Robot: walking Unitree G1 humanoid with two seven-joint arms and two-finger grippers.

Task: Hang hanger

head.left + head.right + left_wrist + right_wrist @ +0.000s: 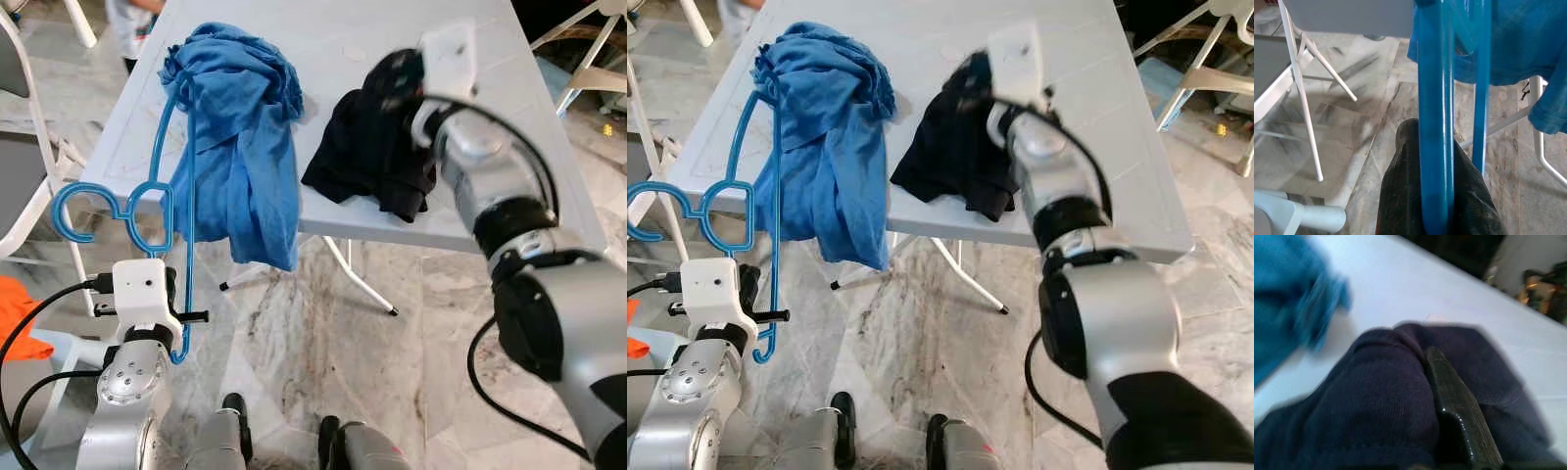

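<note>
A blue plastic hanger stands upright off the table's left corner, its hook out to the left and its top end inside a blue garment that hangs over the table's front edge. My left gripper is shut on the hanger's lower bar; the left wrist view has the bar against a black finger. A black garment is held up over the white table. My right gripper, blurred, is on its far side, a finger pressed into bunched dark cloth.
White folding chair frames stand at the left and at the far right. Something orange lies low on the left. The table's white legs cross over the marble floor. A person stands beyond the table's far left corner.
</note>
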